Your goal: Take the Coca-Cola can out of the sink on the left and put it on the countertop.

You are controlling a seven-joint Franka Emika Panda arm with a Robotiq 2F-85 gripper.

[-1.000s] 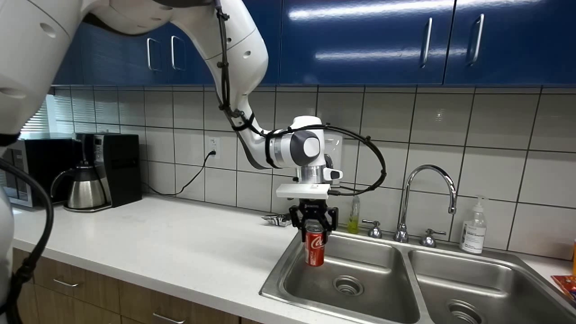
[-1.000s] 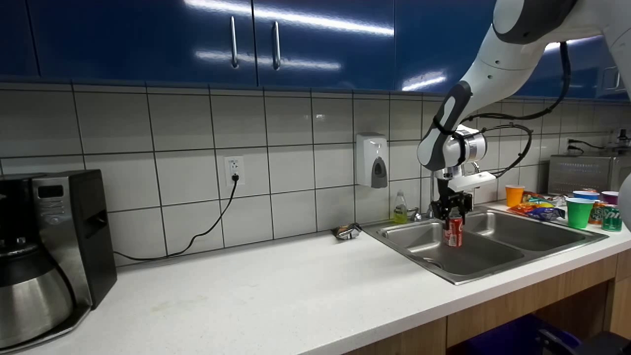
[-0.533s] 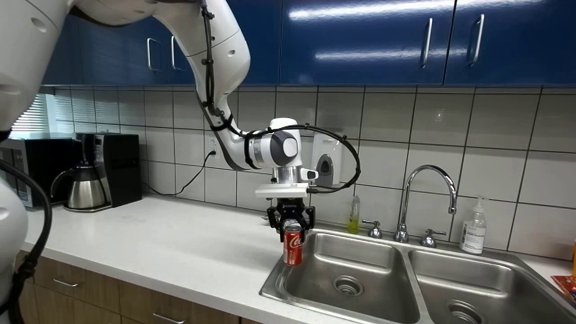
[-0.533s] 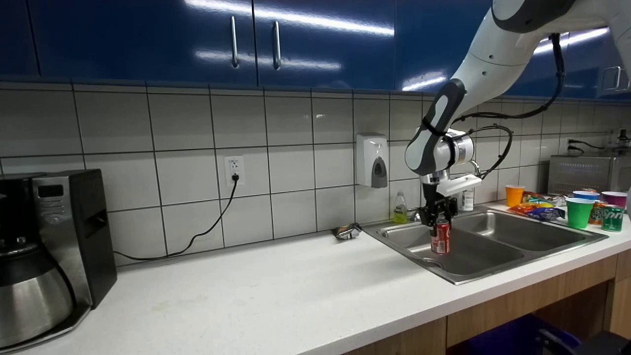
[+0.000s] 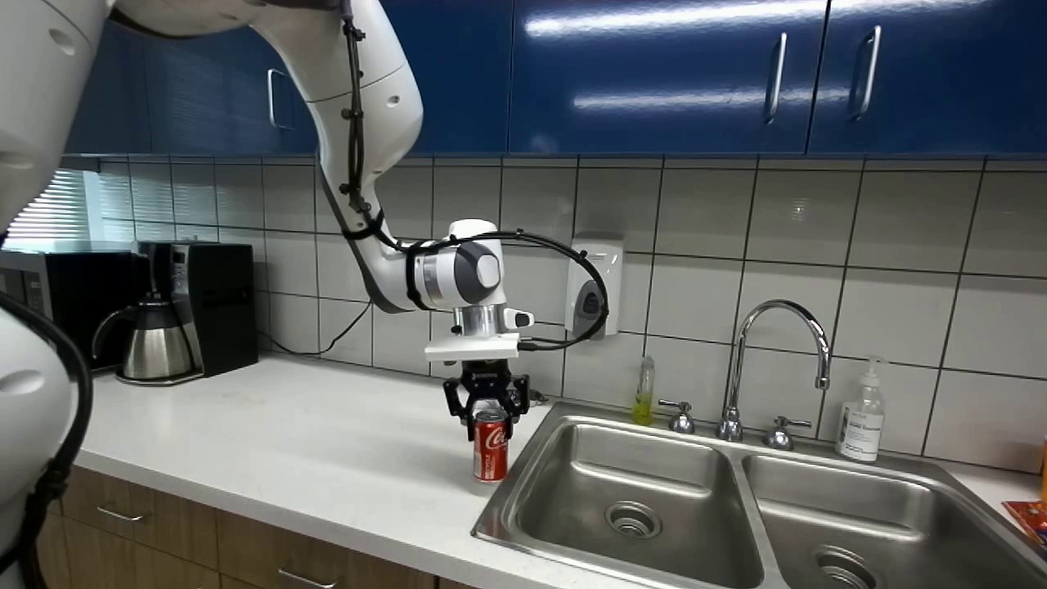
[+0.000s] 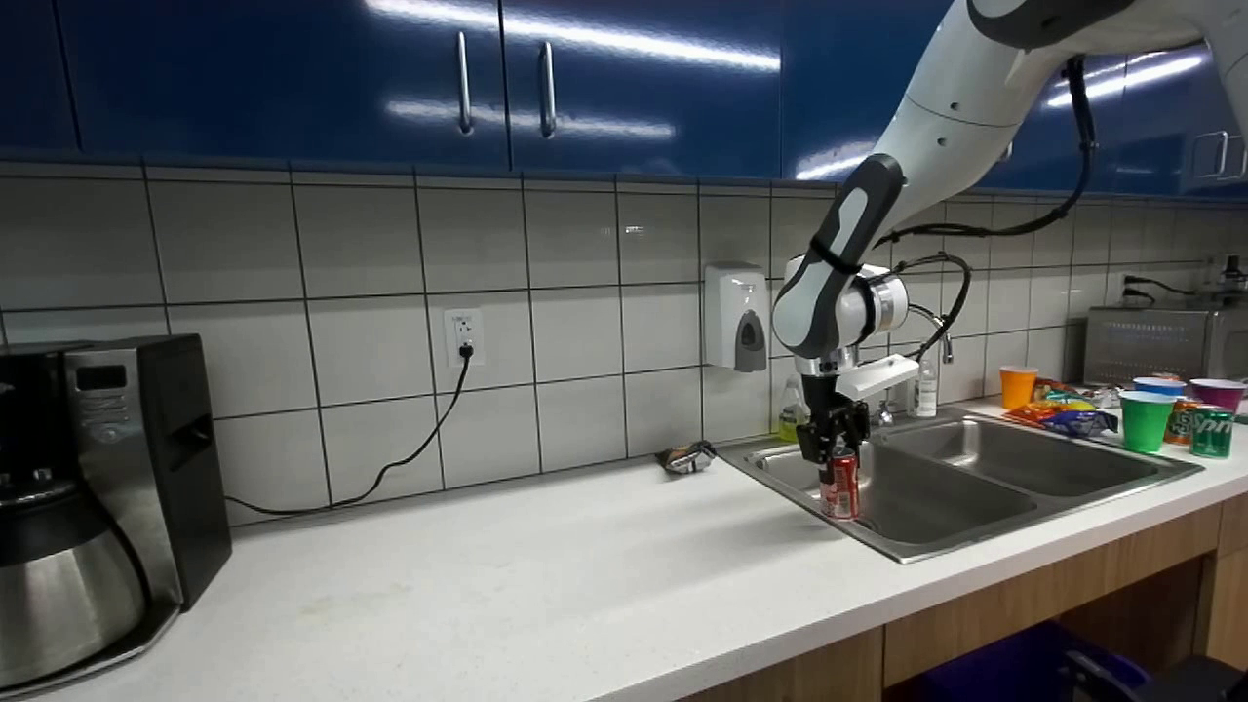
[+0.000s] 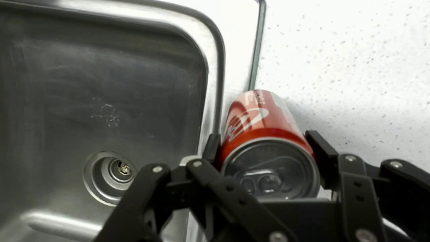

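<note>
While the gripper [image 7: 263,144] is grasping one Coca-Cola can [image 7: 263,124], its two fingers [image 7: 320,145] are clasping opposite sides just below the lid. Compared with a second earlier, the can is no longer hanging over the left bowl [image 5: 687,532]; it is now hovering or resting upright at the seam between the one sink [image 7: 240,43] and the one countertop [image 5: 311,425], and the views are not settling which. Removal is therefore probably finishing and placement beginning; because the can is overlapping the rim in the wrist view, a further sideways shift is likely still pending. Next outward, the sink is presenting two bowls, each containing one drain [image 5: 633,519]. Behind these, one faucet [image 5: 734,376], two tap handles [image 5: 681,419] and two bottles [image 5: 860,425] are standing along the wall; one crumpled packet [image 6: 687,457] is lying near the sink's corner, and one dispenser [image 6: 736,317] is hanging above. Farther along the counter, in an exterior view, four cups [image 6: 1145,421] and two other cans [image 6: 1211,432] are standing near snack bags [image 6: 1079,421], which are overlapping too closely for counting.
</note>
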